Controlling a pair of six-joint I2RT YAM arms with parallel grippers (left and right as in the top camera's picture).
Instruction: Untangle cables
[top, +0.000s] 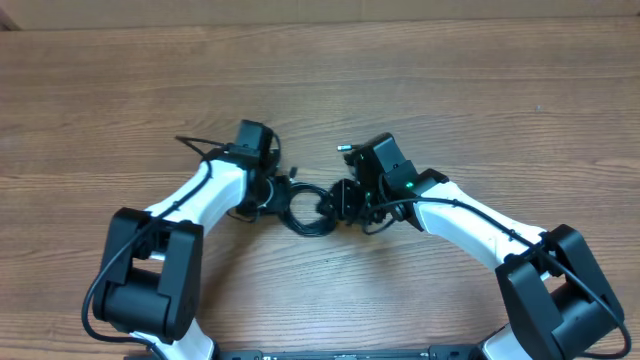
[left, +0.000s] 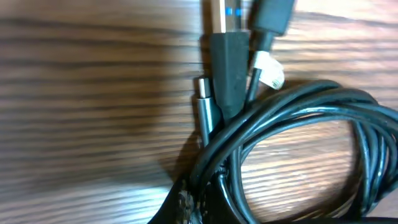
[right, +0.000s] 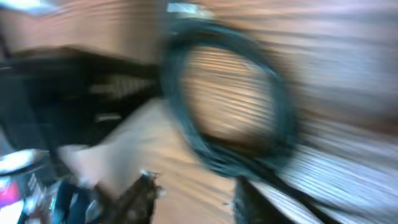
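Centrally, two grippers flank the cables (top: 305, 212) on the wooden table (top: 450, 90).

Left gripper (top: 272, 190) is clenched on the coil's near edge. The plug ends (left: 230, 68) run lengthwise straight away from it, with the loop flat to its right. Right gripper (top: 345, 200) has its fingers (right: 144, 186) parted and empty, the blurred loop just ahead. Both arms are equally near.

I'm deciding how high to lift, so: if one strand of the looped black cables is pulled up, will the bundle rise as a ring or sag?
Probably sag: the cables are thin cords in loose, uneven loops, so floppy. The plugs stick out of the coil and would likely dangle. The bundle looks light, so it may slide on the table.
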